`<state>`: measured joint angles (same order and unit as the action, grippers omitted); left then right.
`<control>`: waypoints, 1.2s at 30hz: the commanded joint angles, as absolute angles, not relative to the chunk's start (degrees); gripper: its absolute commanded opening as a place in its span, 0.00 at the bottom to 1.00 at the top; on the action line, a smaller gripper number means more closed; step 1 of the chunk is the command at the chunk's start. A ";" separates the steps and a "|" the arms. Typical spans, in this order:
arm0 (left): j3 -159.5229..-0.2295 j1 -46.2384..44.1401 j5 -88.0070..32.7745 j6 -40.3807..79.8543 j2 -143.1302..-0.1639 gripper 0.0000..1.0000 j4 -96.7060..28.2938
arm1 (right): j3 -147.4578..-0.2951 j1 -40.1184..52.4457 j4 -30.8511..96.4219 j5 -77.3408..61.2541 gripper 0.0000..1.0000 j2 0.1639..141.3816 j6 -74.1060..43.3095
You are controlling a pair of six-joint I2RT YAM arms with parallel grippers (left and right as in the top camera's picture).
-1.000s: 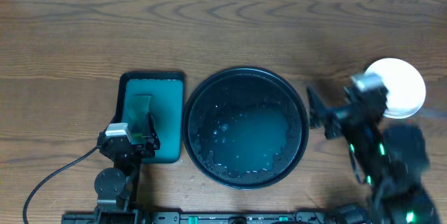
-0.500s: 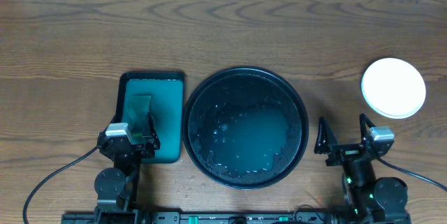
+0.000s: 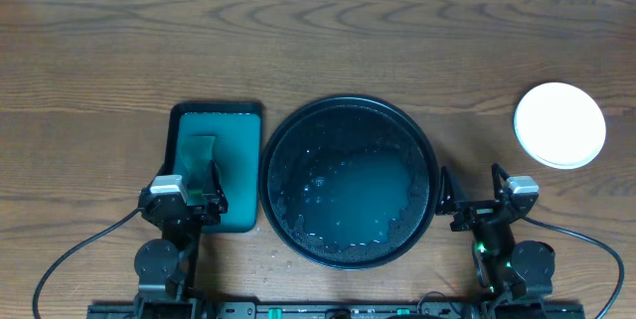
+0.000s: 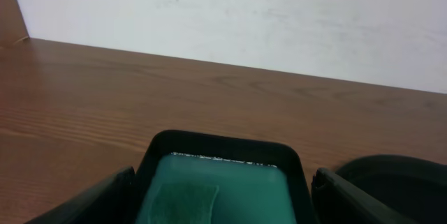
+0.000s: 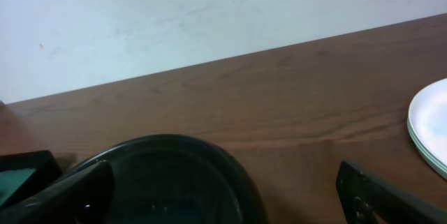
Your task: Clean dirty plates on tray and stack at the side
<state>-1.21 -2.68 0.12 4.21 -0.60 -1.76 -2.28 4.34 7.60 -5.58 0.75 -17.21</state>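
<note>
Both arms folded low, idle.
Fingers spread wide on left gripper and right gripper, holding nothing.

A small teal-green rectangular tray with a dark rim is lying at the left of the scene; a darker green pad is resting inside it, toward its left half; a white wall is standing at the far edge; a black cable is curving across the near left; a second cable is looping at the near right.
</note>
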 commanded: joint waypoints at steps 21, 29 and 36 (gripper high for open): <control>-0.23 -2.44 0.49 3.46 -0.23 0.80 -4.23 | -1.91 3.79 7.44 -7.62 0.99 0.27 1.85; -0.23 -2.44 0.49 3.46 -0.23 0.80 -4.23 | -1.91 3.79 7.35 -7.60 0.99 0.27 1.78; -0.23 -2.44 0.49 3.46 -0.23 0.80 -4.23 | -1.91 3.79 7.25 -7.55 0.99 0.30 1.80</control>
<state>-1.21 -2.68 0.12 4.21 -0.58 -1.76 -2.26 4.23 7.46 -7.09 0.71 0.73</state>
